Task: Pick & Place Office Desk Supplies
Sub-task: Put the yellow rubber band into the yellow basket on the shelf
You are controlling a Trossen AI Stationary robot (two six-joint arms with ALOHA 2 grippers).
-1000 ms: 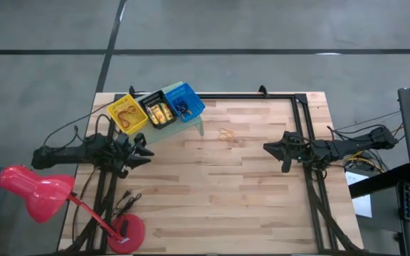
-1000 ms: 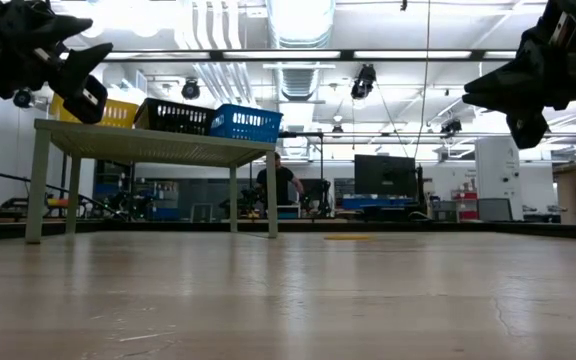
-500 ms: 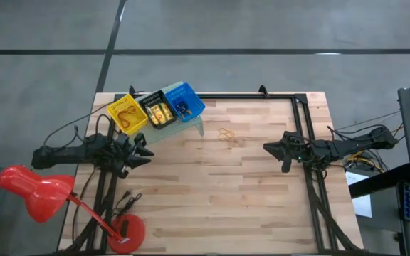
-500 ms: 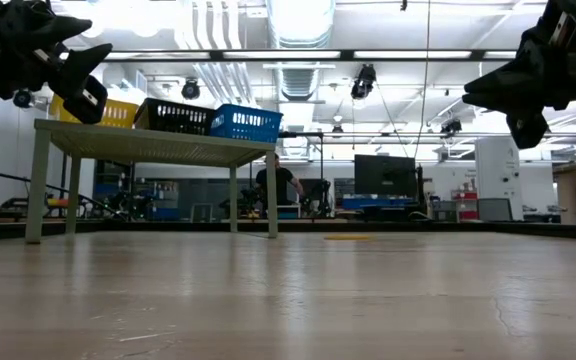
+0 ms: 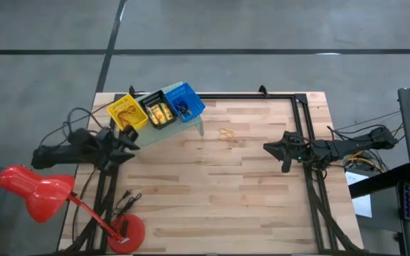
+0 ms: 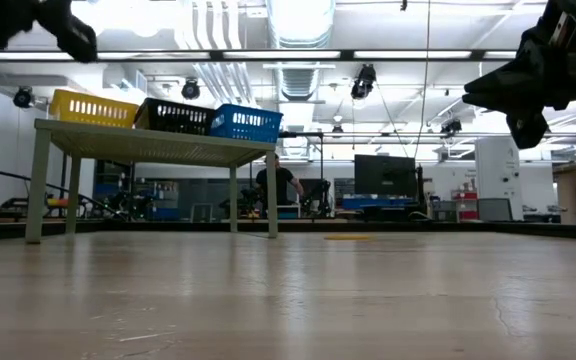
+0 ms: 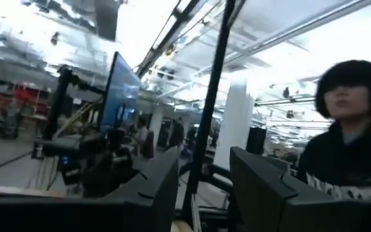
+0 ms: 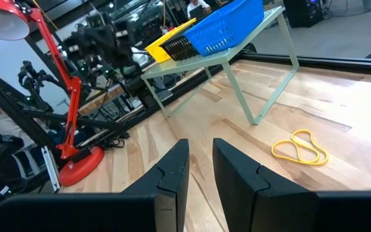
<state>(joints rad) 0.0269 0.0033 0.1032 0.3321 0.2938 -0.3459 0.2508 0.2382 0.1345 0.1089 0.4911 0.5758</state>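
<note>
A tan-orange rubber band (image 5: 225, 134) lies flat on the wooden table, also in the right wrist view (image 8: 299, 147). On the pale green riser (image 5: 191, 126) stand three bins. The yellow bin (image 5: 126, 112) holds rubber bands, the black bin (image 5: 156, 110) holds yellow-gold pieces, and the blue bin (image 5: 184, 102) holds small rings. My left gripper (image 5: 128, 136) hangs open near the yellow bin, raised and pointing up into the room (image 7: 205, 193). My right gripper (image 5: 267, 148) floats right of the loose band, its fingers a narrow gap apart (image 8: 200, 174).
A red desk lamp (image 5: 34, 186) with its round base (image 5: 127, 231) stands at the table's near left corner. A black frame rail (image 5: 305, 142) runs along the right side. Bare wood stretches between the arms. A person (image 7: 353, 129) shows in the room beyond.
My left gripper has pulled back toward the table's left far corner, risen and tipped upward, ending beside the yellow bin; in the low view it has climbed almost out of the top corner. The right arm and the loose rubber band have stayed put.
</note>
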